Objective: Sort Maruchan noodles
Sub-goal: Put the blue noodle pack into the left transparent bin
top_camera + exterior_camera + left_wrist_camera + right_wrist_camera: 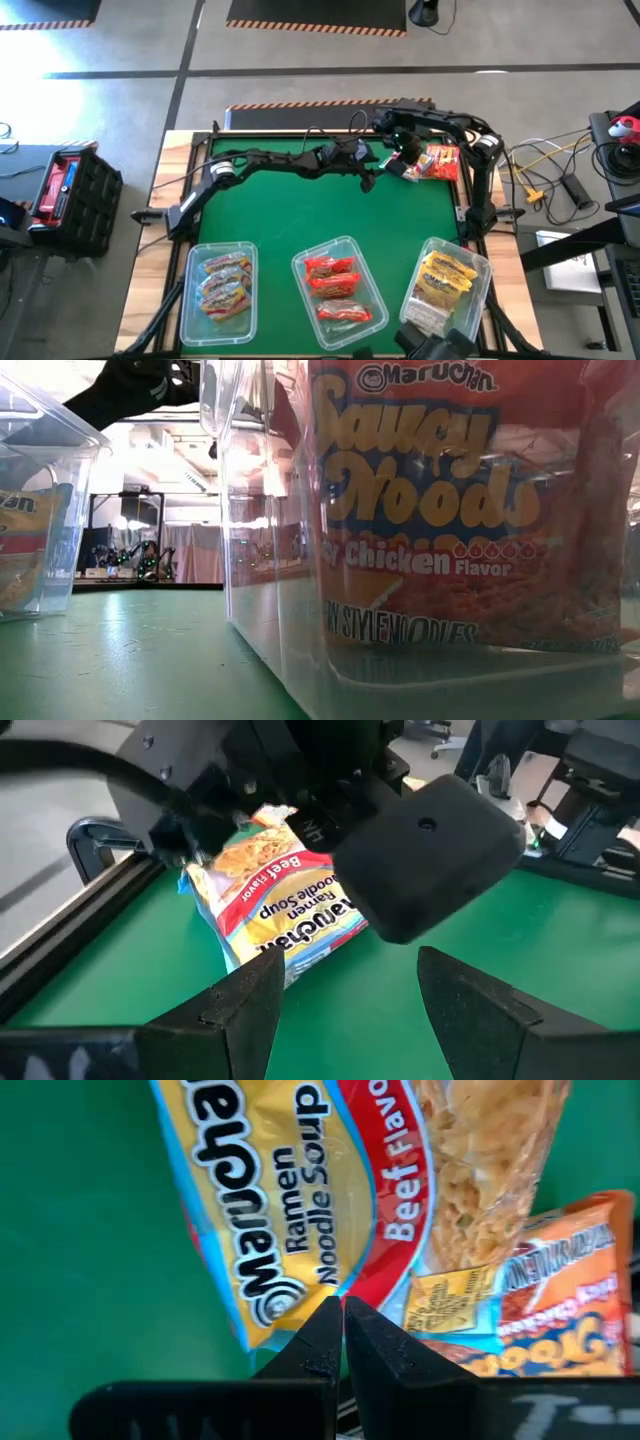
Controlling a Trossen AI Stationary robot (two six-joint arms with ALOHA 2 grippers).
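The right pincer (343, 1342), its fingers pressed together and holding nothing, hovers over the table's far right corner, its tips just above the edge of a Beef Flavor packet (330, 1190). That packet lies flat on the green table (300, 210); it is yellow with a blue border and a red band, with a clear window showing the noodle block, and reads "Maruchan Ramen Noodle Soup, Beef Flavor". An orange packet (560, 1290) lies partly under it, its print only partly readable.

The left pincer (345, 1005), fingers spread and empty, hangs near the far edge, pointed at the same Beef Flavor packet.

Along the near edge stand three clear bins: the left bin (190, 295), the middle bin (372, 285) with red packets (335, 285) reading "Maruchan Saucy Noods, Chicken Flavor", and the right bin (478, 285) with yellow packets (445, 278).
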